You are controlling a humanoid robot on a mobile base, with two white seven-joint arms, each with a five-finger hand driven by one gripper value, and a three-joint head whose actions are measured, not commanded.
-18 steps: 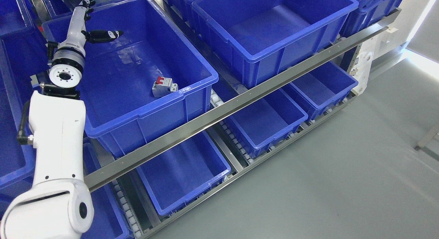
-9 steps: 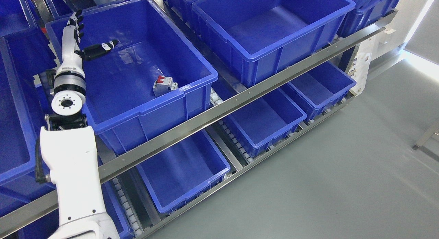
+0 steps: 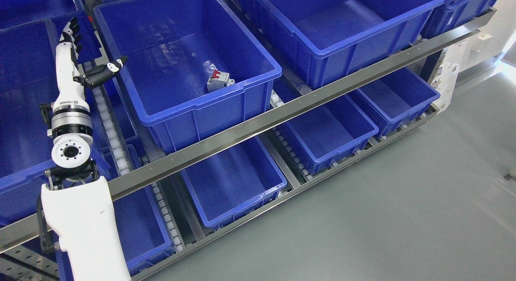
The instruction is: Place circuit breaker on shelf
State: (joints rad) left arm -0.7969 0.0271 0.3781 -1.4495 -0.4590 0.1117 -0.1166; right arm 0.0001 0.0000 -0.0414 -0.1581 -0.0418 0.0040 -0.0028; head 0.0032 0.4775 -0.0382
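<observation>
Circuit breaker (image 3: 219, 80) sits on the floor of the big blue bin (image 3: 258, 77) on the upper shelf level, tucked into the bin's near-right corner, touching or just beside the front wall. Red toggle faces up and toward 11 o'clock; grey body's long axis runs roughly 8-to-2 o'clock across the view, about parallel w/ the bin's front rim.

From my seat, the left hand (image 3: 78, 57) is outside the bin, up over the roller track (image 3: 109, 125) beside its left wall. Fingers are straight, pointing to 12 o'clock, thumb sticking out toward 2 o'clock; nothing in it, so hand is empty and spread. Breaker lies at approx 3-4 o'clock from the hand, well apart, w/ the bin's left wall between them.

Right arm isn't in frame, so left is the only hand I can judge and the nearer one by default.

My read: breaker is already down in the shelf bin and the hand is clear, so placement looks done. If I had to re-grab, I'd need to lift over the left rim and travel to 3 o'clock.

Steel rail (image 3: 282, 111) runs along the bin front; more blue bins below.
</observation>
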